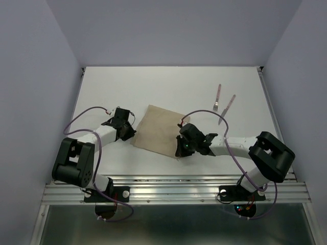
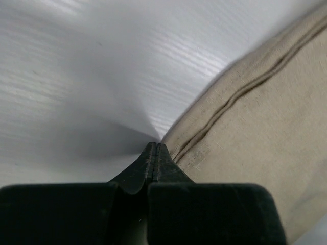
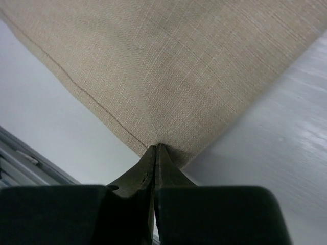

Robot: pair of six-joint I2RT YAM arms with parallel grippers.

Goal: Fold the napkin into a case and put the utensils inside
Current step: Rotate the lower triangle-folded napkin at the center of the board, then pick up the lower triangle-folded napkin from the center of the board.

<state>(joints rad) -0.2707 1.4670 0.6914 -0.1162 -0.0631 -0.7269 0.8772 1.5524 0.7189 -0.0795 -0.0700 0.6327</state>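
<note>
Tan cloth, the napkin [image 1: 161, 133], lies flat and askew mid-table [image 1: 127, 87] from above, the left gripper [image 1: 127, 128] at its left corner, the right gripper [image 1: 180, 151] at its near corner, and the fork [image 1: 217, 98] and knife [image 1: 228, 108] side by side toward the table's far right. Seen from the left wrist, the left gripper [image 2: 155, 149] is clenched, pinching the napkin's [image 2: 265, 127] hemmed edge. Seen from the right wrist, the right gripper [image 3: 155, 149] is clamped on the napkin's [image 3: 173, 66] pointed corner.
</note>
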